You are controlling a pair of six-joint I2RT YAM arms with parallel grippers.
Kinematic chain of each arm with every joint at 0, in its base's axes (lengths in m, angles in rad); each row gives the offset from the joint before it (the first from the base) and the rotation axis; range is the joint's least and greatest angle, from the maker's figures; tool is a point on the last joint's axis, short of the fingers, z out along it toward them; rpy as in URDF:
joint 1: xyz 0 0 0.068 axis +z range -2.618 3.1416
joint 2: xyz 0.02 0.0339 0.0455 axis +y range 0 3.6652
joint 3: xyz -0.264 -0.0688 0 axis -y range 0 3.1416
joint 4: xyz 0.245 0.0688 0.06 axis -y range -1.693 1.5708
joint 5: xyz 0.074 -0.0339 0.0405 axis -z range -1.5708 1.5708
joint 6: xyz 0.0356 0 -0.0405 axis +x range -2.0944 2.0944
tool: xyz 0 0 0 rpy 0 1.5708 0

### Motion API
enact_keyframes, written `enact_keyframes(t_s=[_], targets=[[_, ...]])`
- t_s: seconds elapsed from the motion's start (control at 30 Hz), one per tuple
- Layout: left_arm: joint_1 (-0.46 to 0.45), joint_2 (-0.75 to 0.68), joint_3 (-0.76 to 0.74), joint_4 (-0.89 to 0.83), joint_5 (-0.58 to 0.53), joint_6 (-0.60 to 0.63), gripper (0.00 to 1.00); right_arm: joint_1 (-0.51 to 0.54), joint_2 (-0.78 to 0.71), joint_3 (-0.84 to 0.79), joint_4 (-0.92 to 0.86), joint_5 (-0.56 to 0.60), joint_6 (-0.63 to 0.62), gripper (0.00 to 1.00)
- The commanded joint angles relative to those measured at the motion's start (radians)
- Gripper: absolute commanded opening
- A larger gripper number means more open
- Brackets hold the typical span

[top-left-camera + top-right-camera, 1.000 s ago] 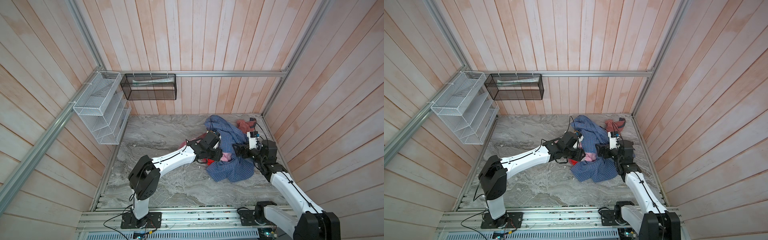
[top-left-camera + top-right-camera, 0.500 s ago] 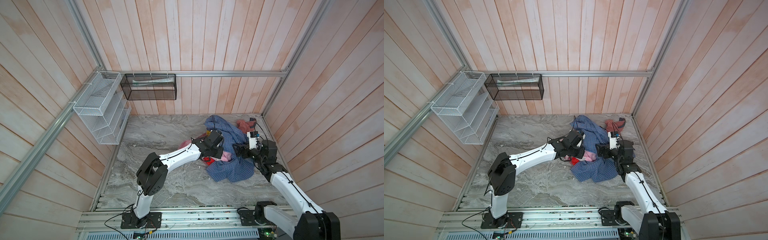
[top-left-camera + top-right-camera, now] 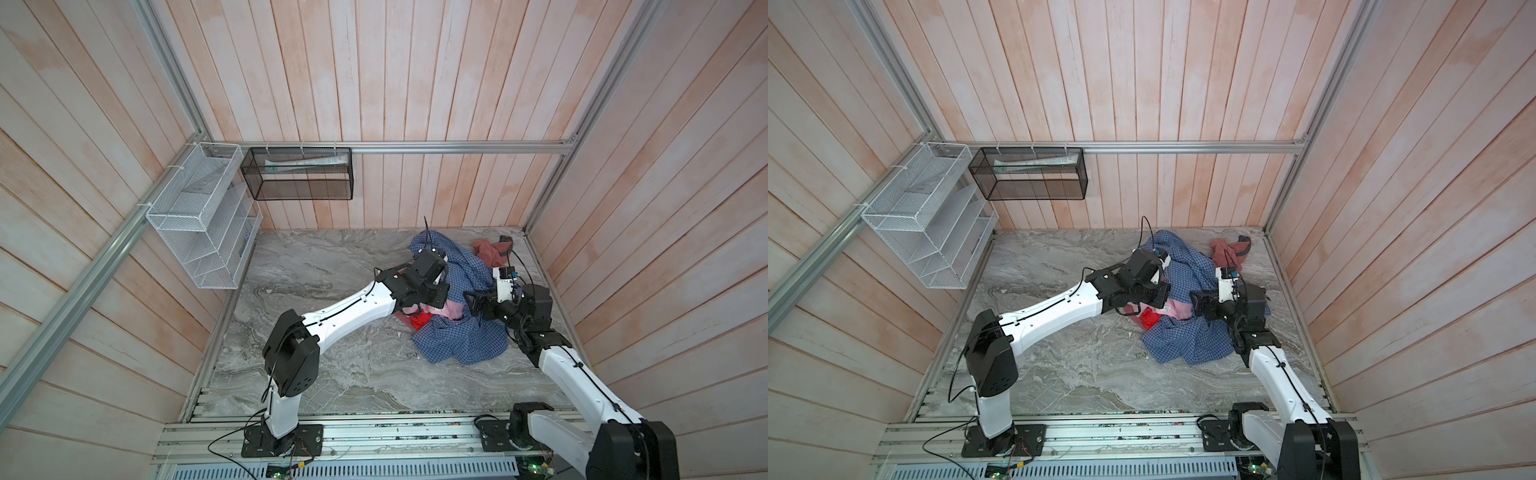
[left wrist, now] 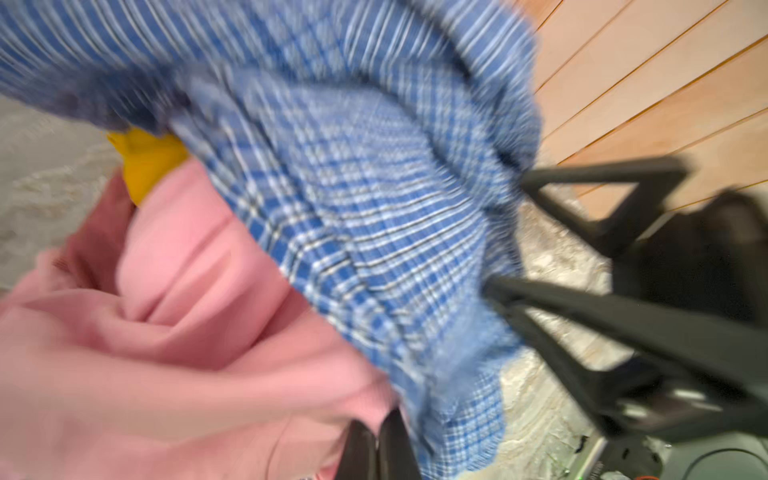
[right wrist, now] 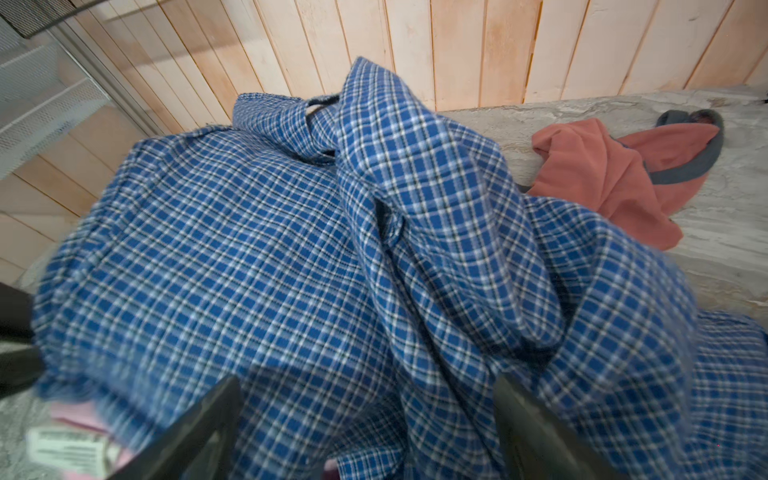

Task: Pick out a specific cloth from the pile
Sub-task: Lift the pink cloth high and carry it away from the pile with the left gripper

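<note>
The pile (image 3: 461,340) lies at the right of the marble floor, topped by a large blue checked shirt (image 3: 1187,338). The cloth (image 3: 451,309), light pink, shows between both grippers in both top views, beside a bright red piece (image 3: 419,321). In the left wrist view the pink cloth (image 4: 187,332) bunches toward my left gripper (image 4: 378,444), which is shut on a fold of it under the blue shirt's (image 4: 353,187) edge. My right gripper (image 5: 365,428) is open, its fingers (image 5: 199,428) wide apart over the blue shirt (image 5: 291,249). A white label (image 5: 66,449) shows on the pink cloth.
A dusty-rose garment (image 3: 490,251) lies at the back right near the wall. A yellow piece (image 4: 145,160) peeks from under the blue shirt. A white wire rack (image 3: 203,216) and a black mesh basket (image 3: 297,174) hang on the left and back walls.
My left gripper shut on the pink cloth beneath the blue shirt's edge and rose a little. The left arm's elbow swung right and back. The right arm stayed still.
</note>
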Motion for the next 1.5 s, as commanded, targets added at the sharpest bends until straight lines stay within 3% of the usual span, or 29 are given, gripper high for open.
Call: enact_keyframes(t_s=[0.0, 0.17, 0.43, 0.6, 0.97, 1.13, 1.27, 1.47], targets=[[0.003, -0.088, 0.069, 0.001, -0.026, 0.034, 0.00, -0.003, -0.002, -0.046, 0.098, -0.061, 0.040, 0.96], [0.003, -0.103, 0.155, -0.049, -0.025, 0.054, 0.00, -0.002, 0.029, -0.065, 0.118, -0.085, 0.050, 0.96], [0.014, -0.108, 0.310, -0.078, -0.008, 0.067, 0.00, -0.003, 0.132, -0.057, 0.133, 0.002, 0.083, 0.94], [0.034, -0.134, 0.410, -0.114, -0.053, 0.101, 0.00, -0.003, 0.191, -0.046, 0.148, -0.017, 0.074, 0.93], [0.092, -0.206, 0.551, -0.051, -0.055, 0.130, 0.00, -0.003, 0.253, -0.011, 0.133, -0.023, 0.066, 0.93], [0.115, -0.189, 0.699, -0.044, -0.056, 0.171, 0.00, -0.002, 0.235, -0.013, 0.138, -0.026, 0.066, 0.94], [0.127, -0.184, 0.789, -0.033, -0.090, 0.215, 0.00, -0.003, 0.228, -0.011, 0.138, -0.025, 0.068, 0.94], [0.138, -0.228, 0.795, 0.027, -0.173, 0.285, 0.00, -0.003, 0.240, -0.011, 0.127, -0.018, 0.065, 0.94]])
